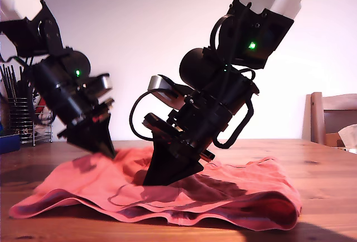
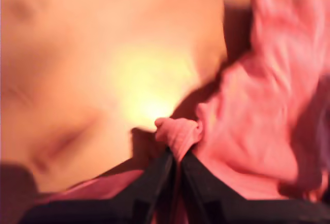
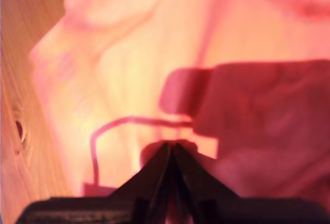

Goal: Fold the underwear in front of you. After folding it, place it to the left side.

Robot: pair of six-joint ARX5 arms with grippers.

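Note:
The coral-red underwear (image 1: pixel 234 197) lies wrinkled on the wooden table (image 1: pixel 323 164), spread across the middle of the exterior view. My first gripper (image 1: pixel 106 150) is at the garment's far edge toward the exterior view's left. In the first wrist view this gripper (image 2: pixel 176 152) is shut on a small bunched fold of the underwear (image 2: pixel 258 110). My second gripper (image 1: pixel 159 180) presses down on the middle of the cloth. The second wrist view shows it (image 3: pixel 172 145) shut, its tips against the underwear (image 3: pixel 129 53).
A wire rack of black utensils (image 1: pixel 22 119) and a blue object (image 1: pixel 8 141) stand at the exterior view's left edge. A wooden chair back (image 1: pixel 334 119) and a white object (image 1: pixel 350 136) are at the exterior view's right. Bare wood (image 3: pixel 15 79) borders the cloth.

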